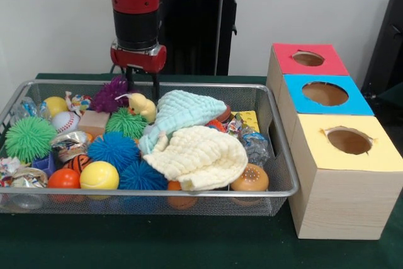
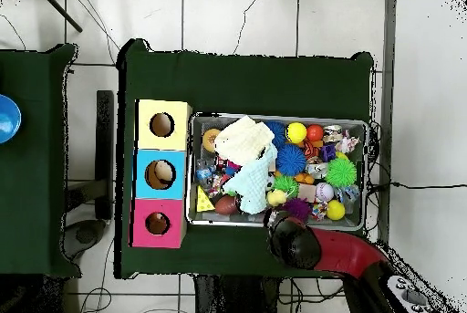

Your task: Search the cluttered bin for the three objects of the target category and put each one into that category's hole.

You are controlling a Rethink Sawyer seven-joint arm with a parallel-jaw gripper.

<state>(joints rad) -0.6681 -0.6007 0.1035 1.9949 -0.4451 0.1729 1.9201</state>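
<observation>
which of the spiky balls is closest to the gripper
The purple spiky ball, at the bin's far side right beside the gripper; the green and blue ones lie farther away.

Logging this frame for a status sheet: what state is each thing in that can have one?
Tool: open, fingers down at the bin's far edge, holding nothing.
Bin: full of clutter.
Cream cloth: crumpled, lying on top of the toys.
Blue cloth: crumpled, partly under the cream one.
Red hole: open.
Blue hole: open.
Yellow hole: open, ragged edge.
</observation>
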